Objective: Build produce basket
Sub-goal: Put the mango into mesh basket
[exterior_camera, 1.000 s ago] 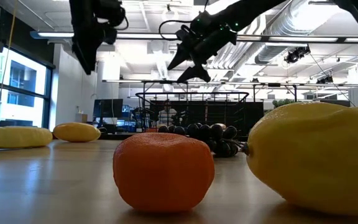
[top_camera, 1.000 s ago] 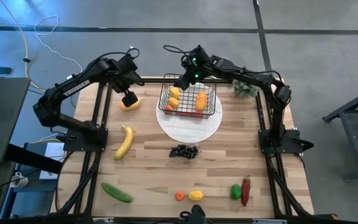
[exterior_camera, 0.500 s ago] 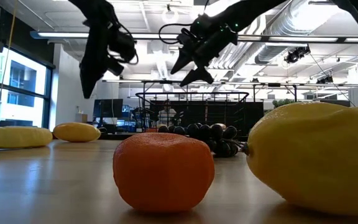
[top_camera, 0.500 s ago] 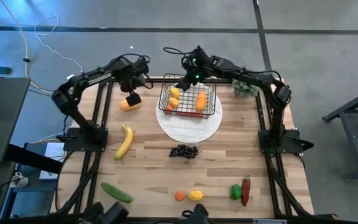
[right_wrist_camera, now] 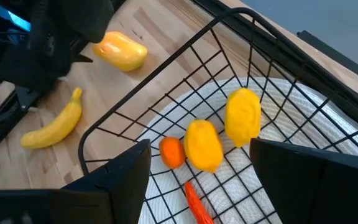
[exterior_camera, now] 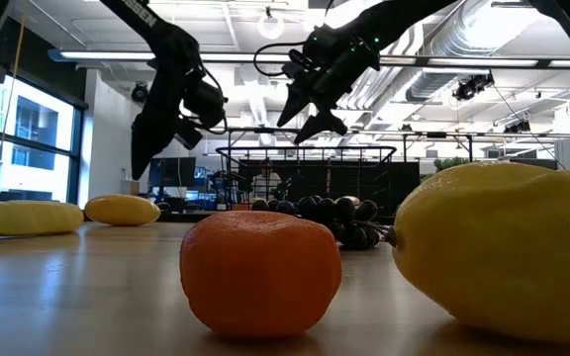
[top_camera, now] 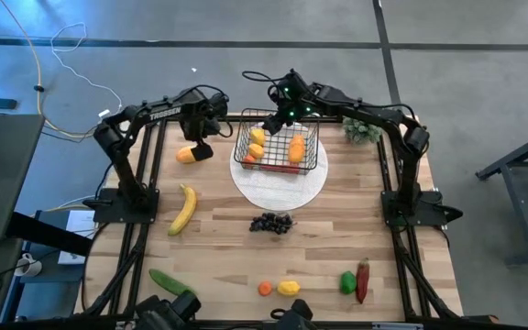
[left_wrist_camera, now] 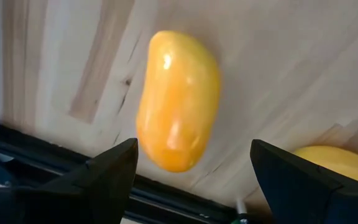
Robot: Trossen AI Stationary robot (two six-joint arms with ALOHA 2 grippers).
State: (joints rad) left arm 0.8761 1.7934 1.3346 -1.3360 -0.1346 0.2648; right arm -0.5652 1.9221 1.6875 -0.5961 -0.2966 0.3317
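Note:
The black wire basket (top_camera: 278, 147) stands on a round white plate (top_camera: 280, 183) and holds two lemons (right_wrist_camera: 242, 116), a small orange (right_wrist_camera: 172, 152) and a red chili (right_wrist_camera: 194, 199). A yellow-orange mango (top_camera: 187, 154) lies on its side on the table, left of the basket. My left gripper (top_camera: 202, 147) hangs open just above it. In the left wrist view the mango (left_wrist_camera: 178, 99) shows beyond my left gripper (left_wrist_camera: 192, 149), untouched. My right gripper (top_camera: 269, 121) hovers open and empty over the basket's far left corner (right_wrist_camera: 199, 146).
On the table lie a banana (top_camera: 183, 208), dark grapes (top_camera: 271, 223) and a cucumber (top_camera: 171, 283). Near the front edge are an orange (top_camera: 264, 288), a lemon (top_camera: 289, 288), a green pepper (top_camera: 347, 282) and a red chili (top_camera: 363, 280). A green plant (top_camera: 363, 131) stands far right.
My left arm has swung its elbow toward the table's right and far side. Its gripper has come down toward the mango and shifted a little toward the basket. The mango has stayed where it was.

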